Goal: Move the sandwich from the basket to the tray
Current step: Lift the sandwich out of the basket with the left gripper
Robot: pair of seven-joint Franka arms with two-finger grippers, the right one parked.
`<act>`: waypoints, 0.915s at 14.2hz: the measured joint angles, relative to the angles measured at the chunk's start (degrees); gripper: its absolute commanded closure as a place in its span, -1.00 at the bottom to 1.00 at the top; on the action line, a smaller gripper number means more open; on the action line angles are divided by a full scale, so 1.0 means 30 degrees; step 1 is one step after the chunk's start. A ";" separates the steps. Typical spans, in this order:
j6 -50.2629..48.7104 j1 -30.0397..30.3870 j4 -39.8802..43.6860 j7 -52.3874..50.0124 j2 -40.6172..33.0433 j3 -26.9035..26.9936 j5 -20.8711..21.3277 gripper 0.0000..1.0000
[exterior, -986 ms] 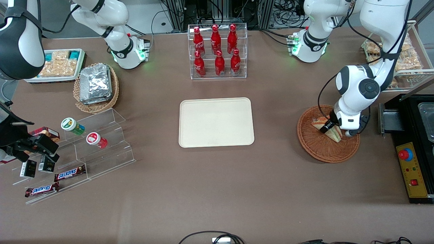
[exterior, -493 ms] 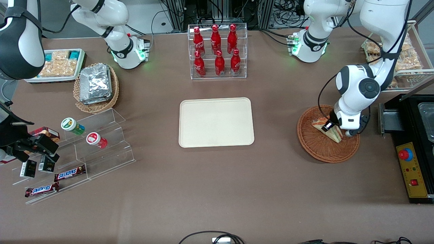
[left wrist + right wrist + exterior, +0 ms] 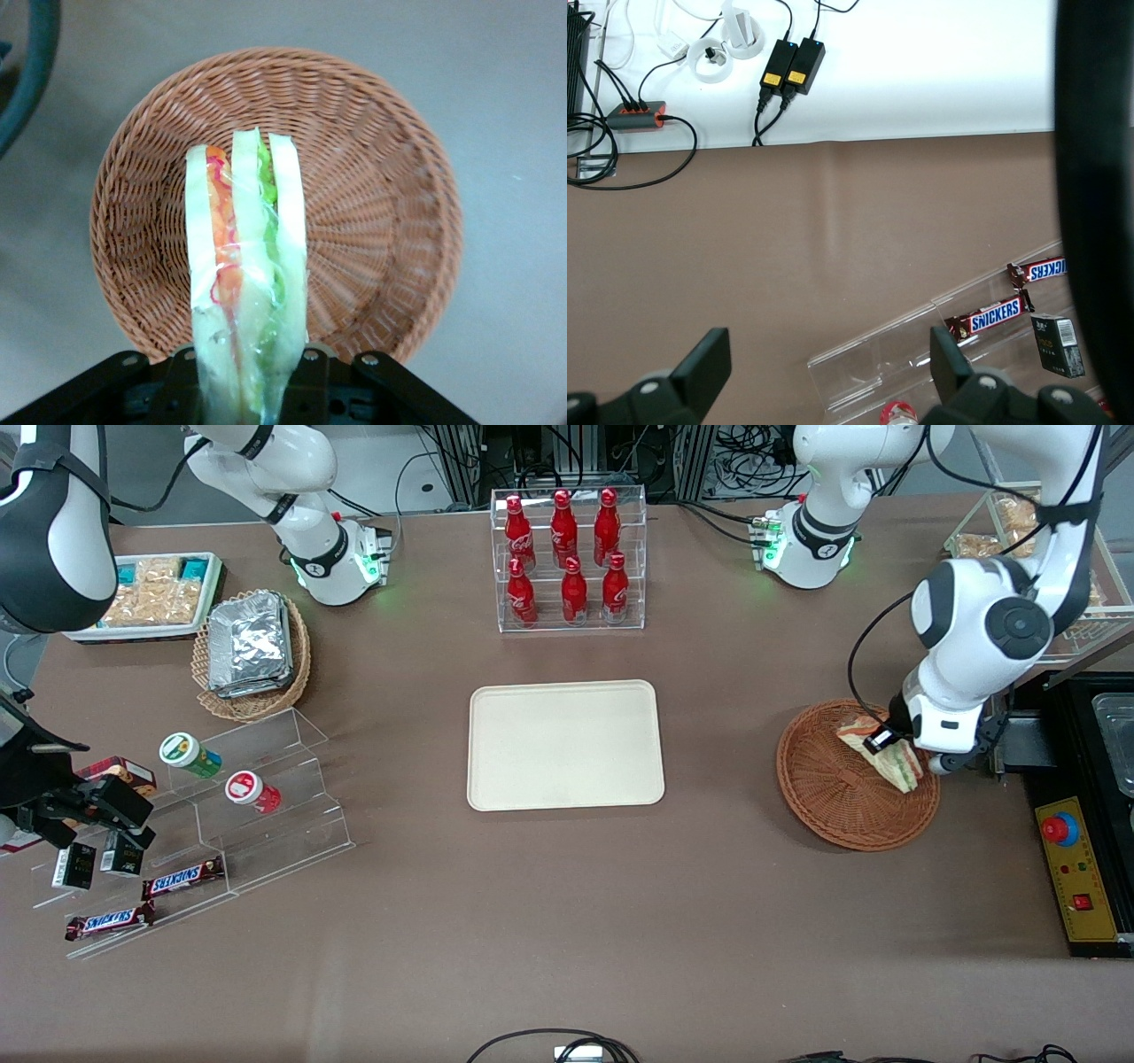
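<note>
Lift step: the clear-wrapped triangular sandwich (image 3: 244,283) of white bread is held by the closed jaws of the left gripper (image 3: 904,757), raised above the round reddish-brown wicker basket (image 3: 833,797); a sideways carry to the flat cream rectangular tray (image 3: 565,744), bare on the brown tabletop (image 3: 567,921), is judged next.

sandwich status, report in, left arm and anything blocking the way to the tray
Gripper shut on sandwich, above the basket. Sandwich lifted off the weave, not yet over tray. No obstacle seen on the table between basket and tray.
</note>
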 measured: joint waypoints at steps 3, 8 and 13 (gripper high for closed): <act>-0.2294 -0.0090 0.2087 0.0854 -0.0043 -0.1304 0.0005 1.00; -0.2611 -0.0184 0.3241 0.1030 0.0329 -0.4475 0.0008 1.00; -0.2611 -0.0252 0.3687 0.1398 0.0531 -0.7556 0.0583 1.00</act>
